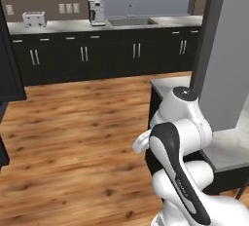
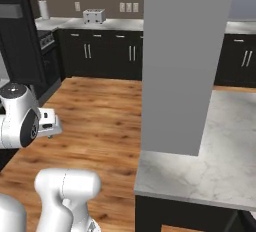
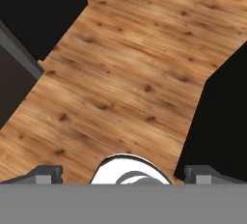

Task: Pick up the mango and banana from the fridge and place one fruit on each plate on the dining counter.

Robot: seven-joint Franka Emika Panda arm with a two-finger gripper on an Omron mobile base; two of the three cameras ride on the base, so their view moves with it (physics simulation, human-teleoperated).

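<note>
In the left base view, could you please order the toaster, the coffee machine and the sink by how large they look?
1. Sink, the widest in the picture.
2. Coffee machine and toaster look about alike, one taller, one wider, so they share second place.
All three stand far back on the wall counter.

You've got a wide stretch of bare wood floor (image 1: 82, 137) out front, running up to the dark wall cabinets (image 1: 97, 57). On the right, a fat grey pillar (image 2: 182, 61) stands on the marbled surface (image 2: 215, 161), with its black base (image 3: 222, 121) beside the open end effector (image 3: 123, 174).
</note>
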